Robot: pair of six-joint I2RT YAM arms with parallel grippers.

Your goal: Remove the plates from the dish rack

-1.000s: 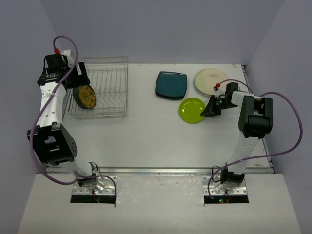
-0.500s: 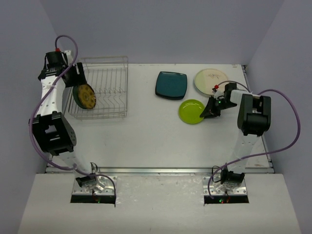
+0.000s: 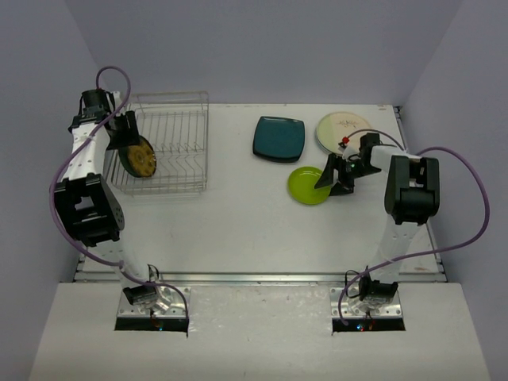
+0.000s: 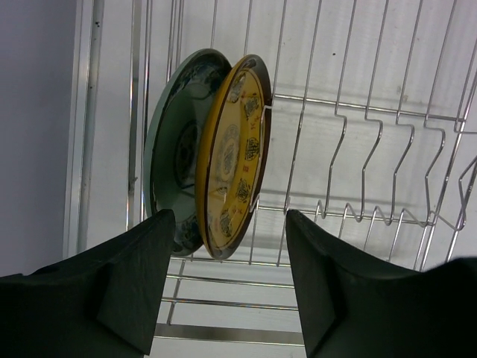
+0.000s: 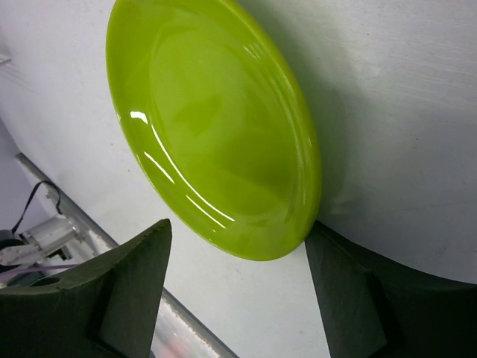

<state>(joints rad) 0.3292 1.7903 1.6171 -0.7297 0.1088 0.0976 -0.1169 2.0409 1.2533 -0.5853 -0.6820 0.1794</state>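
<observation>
R gripper (image 3: 331, 178) jaws sprang apart, green plate (image 3: 305, 186) let go on table (image 3: 238, 222) | we've 3 out: green, teal plate (image 3: 279, 138), cream plate (image 3: 343, 130) | L gripper (image 4: 227, 216) jaws apart, straddling yellow plate (image 4: 232, 156) & blue plate (image 4: 175, 149), upright in rack (image 3: 181, 127) | 2 left

From the left wrist, the yellow plate (image 4: 231, 160) covers part of the blue-green plate (image 4: 173, 149) behind it, and the left finger (image 4: 134, 283) hides that one's lower rim. The rack (image 4: 373, 112) runs off top and right. On the right wrist view, the green plate (image 5: 216, 134) is clipped at the top, and it's unclear whether the right finger (image 5: 358, 298) touches its rim.
</observation>
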